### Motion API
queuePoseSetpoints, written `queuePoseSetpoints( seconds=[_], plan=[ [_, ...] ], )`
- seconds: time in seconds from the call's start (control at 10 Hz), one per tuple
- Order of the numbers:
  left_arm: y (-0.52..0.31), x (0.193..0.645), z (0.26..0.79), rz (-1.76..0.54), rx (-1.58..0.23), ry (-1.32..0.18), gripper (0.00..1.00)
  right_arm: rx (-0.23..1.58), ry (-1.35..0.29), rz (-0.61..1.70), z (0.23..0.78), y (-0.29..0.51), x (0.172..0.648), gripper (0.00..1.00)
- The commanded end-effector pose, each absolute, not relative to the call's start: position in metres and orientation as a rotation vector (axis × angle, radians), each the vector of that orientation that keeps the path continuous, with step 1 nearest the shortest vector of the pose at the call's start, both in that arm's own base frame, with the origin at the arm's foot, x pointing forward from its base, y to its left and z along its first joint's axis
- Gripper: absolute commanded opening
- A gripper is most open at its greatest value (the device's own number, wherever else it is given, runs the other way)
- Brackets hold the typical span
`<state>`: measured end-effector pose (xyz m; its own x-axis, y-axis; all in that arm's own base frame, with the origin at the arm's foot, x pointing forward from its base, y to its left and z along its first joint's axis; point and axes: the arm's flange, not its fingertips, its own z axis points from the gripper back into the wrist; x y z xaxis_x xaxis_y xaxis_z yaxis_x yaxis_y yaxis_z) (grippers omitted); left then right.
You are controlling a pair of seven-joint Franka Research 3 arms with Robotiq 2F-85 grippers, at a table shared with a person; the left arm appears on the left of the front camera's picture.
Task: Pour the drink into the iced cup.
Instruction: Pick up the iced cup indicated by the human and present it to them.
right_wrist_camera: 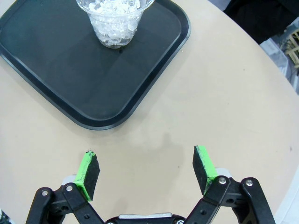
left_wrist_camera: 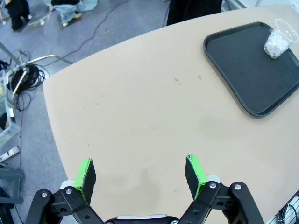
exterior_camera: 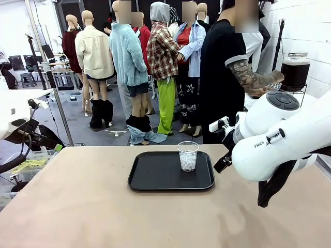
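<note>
One iced cup point(exterior_camera: 187, 155) — on tray point(exterior_camera: 154, 174); tools point(left_wrist_camera: 139, 164) point(right_wrist_camera: 145, 162) agape.

The tabletop point(exterior_camera: 77, 206) is bare across its near and left parts, free for passage. At the far middle sits a black tray point(exterior_camera: 155, 178), the iced cup point(exterior_camera: 187, 156) upright on its right half. The right arm point(exterior_camera: 279, 139) crowds the right side, just beside the tray's right edge.

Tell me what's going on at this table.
A person at the far side has a hand at the lidded glass jar of dark drink, off to the right. The iced cup stands on the black tray, no drink in it yet. The left end effector and right end effector both hang open above the table, holding nothing.
</note>
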<state>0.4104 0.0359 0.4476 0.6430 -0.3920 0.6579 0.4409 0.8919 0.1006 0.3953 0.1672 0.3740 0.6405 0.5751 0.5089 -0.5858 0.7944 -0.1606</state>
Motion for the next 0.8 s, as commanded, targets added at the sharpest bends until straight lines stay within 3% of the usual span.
queuePoseSetpoints(
  seconds=[0.0, 0.7],
  plan=[
    [0.0373, 0.4115, 0.4463, -0.466, -0.065, -0.739, 1.0, 0.02, -0.572, 0.663, 0.3735, 0.1675, 0.3948, 1.0],
    [0.0373, 0.4115, 0.4463, -0.466, -0.065, -0.739, 1.0, 0.02, -0.572, 0.663, 0.3735, 0.1675, 0.3948, 1.0]
  ],
)
